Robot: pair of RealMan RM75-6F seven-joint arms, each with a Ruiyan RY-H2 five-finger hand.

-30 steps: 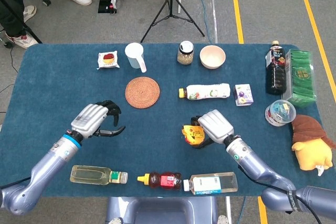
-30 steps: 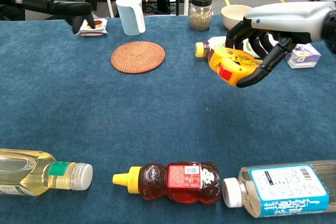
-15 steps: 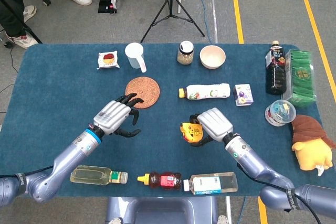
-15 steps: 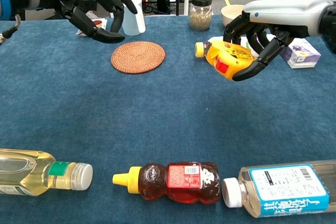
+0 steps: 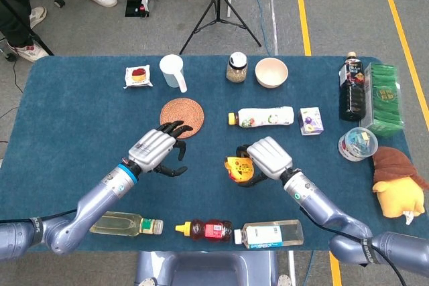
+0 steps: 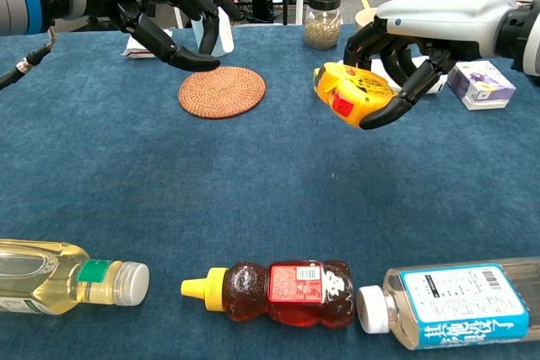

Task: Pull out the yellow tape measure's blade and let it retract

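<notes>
My right hand (image 5: 267, 157) (image 6: 396, 48) holds the yellow tape measure (image 5: 236, 169) (image 6: 348, 93) up off the blue table, fingers curled around its body, the red button face turned toward the left. No blade shows outside the case. My left hand (image 5: 159, 148) (image 6: 173, 18) hovers open above the table to the left of the tape measure, fingers spread and pointing toward it, a clear gap between them.
A cork coaster (image 5: 182, 114) lies just behind the left hand. A white bottle (image 5: 263, 117) lies behind the tape measure. Along the front edge lie an oil bottle (image 5: 125, 223), a honey bear (image 5: 204, 230) and a clear bottle (image 5: 271, 233). Cup, jar, bowl stand at the back.
The left hand has travelled right and forward toward the tape measure. The right hand has shifted the tape measure slightly left and turned it.
</notes>
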